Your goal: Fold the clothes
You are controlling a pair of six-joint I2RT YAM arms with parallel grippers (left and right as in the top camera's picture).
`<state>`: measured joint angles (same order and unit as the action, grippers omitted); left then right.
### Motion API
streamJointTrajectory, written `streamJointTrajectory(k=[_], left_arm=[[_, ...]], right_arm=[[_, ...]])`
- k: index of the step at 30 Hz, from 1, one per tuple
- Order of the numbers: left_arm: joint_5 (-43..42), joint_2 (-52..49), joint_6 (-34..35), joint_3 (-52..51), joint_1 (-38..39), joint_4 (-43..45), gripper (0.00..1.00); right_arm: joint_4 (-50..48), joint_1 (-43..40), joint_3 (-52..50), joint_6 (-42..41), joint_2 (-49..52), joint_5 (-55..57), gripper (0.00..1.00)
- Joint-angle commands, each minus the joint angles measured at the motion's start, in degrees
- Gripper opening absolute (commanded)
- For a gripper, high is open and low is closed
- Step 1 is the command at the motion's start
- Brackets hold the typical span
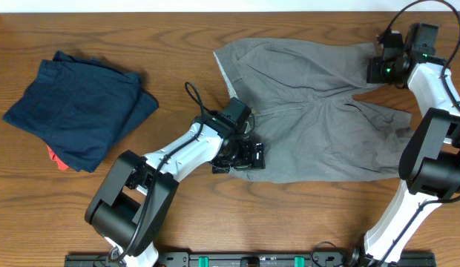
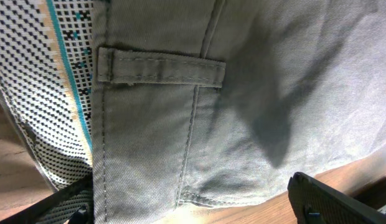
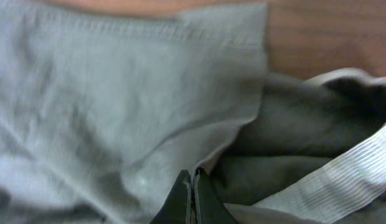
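The grey shorts lie spread out on the table at centre right. My left gripper is open at their lower left edge. In the left wrist view its fingers straddle the shorts' stitched edge, beside a belt loop and a patterned inner waistband. My right gripper is at the shorts' upper right corner. In the right wrist view its fingers are shut on an edge of the grey cloth, and a white ribbed band lies to their right.
A folded dark navy garment lies at the far left, with a small red-orange scrap poking out under it. The brown wooden table shows around the clothes. A black cable loops above the left arm.
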<state>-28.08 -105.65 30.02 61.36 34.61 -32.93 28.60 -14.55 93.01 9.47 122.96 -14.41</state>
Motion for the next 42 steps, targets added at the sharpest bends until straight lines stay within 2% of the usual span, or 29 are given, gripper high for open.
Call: streamJointTrajectory(k=[1, 5, 7, 9, 10, 11, 13, 16, 18, 24, 27, 30, 33, 41, 42], left_arm=[[1.57, -5.60, 0.76, -5.16, 0.57, -1.03, 0.98], [1.55, -5.60, 0.76, -5.16, 0.57, -1.05, 0.98], [1.55, -5.60, 0.79, -5.16, 0.57, -0.98, 0.98], [1.55, -5.60, 0.79, -5.16, 0.57, -1.01, 0.98], [1.55, -5.60, 0.81, -5.16, 0.57, -0.98, 0.98], [1.55, -5.60, 1.07, -5.16, 0.57, -0.98, 0.98], [1.57, -5.60, 1.42, -5.16, 0.57, -0.98, 0.98], [1.57, -5.60, 1.42, -5.16, 0.57, -0.98, 0.98], [1.55, -5.60, 1.40, -5.16, 0.57, -0.98, 0.98], [1.57, -5.60, 1.42, -5.16, 0.57, -0.98, 0.98], [1.57, -5.60, 1.42, -5.16, 0.57, -0.85, 0.98], [1.55, -5.60, 1.68, -5.16, 0.57, -0.76, 0.98], [1.57, -5.60, 1.84, -5.16, 0.57, -0.72, 0.98], [1.57, -5.60, 1.86, -5.16, 0.57, -0.13, 0.98], [1.55, -5.60, 1.86, -5.16, 0.57, -0.15, 0.98]], right_arm=[[-4.66, -0.37, 0.42, -11.74, 0.07, 1.33, 0.01], [-20.02, -2.01, 0.42, -30.64, 0.07, 0.66, 0.01], [-27.85, -2.69, 0.42, -37.73, 0.07, 0.96, 0.01], [-32.28, -2.86, 0.42, -41.11, 0.07, 4.55, 0.04], [-32.74, -2.84, 0.42, -42.29, 0.07, 7.10, 0.14], [-32.61, -2.84, 0.42, -43.19, 0.07, 9.27, 0.33], [-30.25, -3.04, 0.42, -42.36, 0.07, 11.15, 0.59], [-24.52, -3.58, 0.42, -37.35, 0.07, 11.63, 0.76], [-20.00, -4.00, 0.42, -33.35, 0.04, 11.61, 0.81], [-7.61, -5.09, 0.42, -28.06, -1.62, 10.95, 0.83], [-4.87, -5.29, 0.42, -24.17, -2.32, 12.17, 0.81], [-4.11, -5.31, 0.31, -23.96, -1.86, 17.97, 0.83], [-4.96, -5.33, 0.28, -21.97, -0.87, 18.58, 0.83], [-8.92, -5.25, 0.28, -16.00, 2.45, 9.11, 0.63], [-9.11, -5.20, 0.28, -16.00, 2.86, 8.70, 0.57]])
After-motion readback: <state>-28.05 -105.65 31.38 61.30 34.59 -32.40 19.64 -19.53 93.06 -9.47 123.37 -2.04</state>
